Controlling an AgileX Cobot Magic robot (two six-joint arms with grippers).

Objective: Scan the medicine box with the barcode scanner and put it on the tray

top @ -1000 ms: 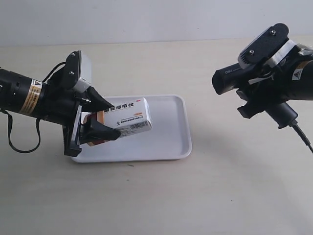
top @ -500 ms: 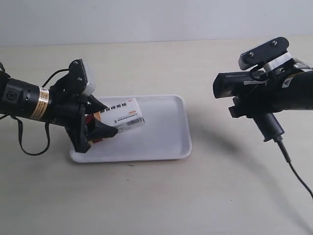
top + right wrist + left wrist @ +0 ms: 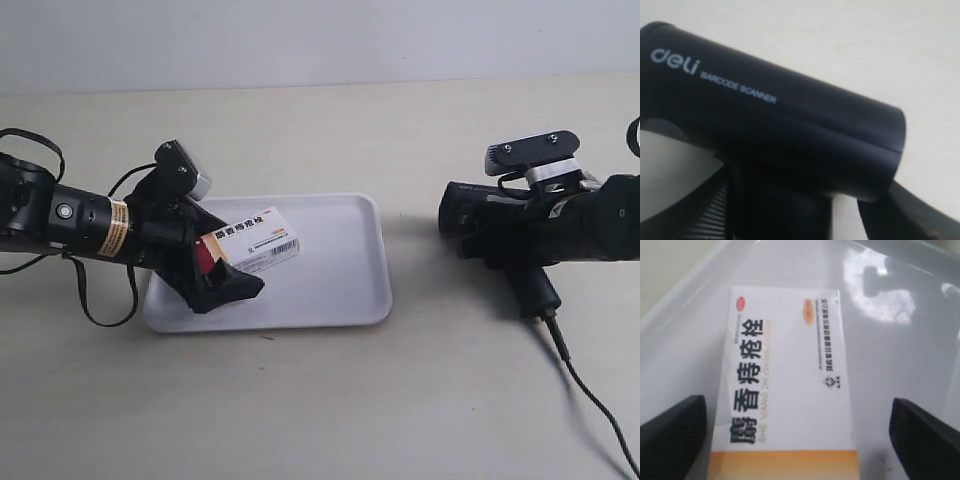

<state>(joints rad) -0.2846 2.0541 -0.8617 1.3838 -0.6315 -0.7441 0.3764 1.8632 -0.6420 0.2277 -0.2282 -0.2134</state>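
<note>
Medicine box sits on the white tray, released, its red end between the left arm's open fingers, long axis pointing away from them; right fingers clasp the barcode scanner.

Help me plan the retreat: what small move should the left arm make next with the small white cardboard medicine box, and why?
Probably back the open left gripper away. The small white cardboard medicine box already lies on the white rectangular plastic tray, and the left wrist view shows the box on the tray floor, let go between the open fingers.
</note>
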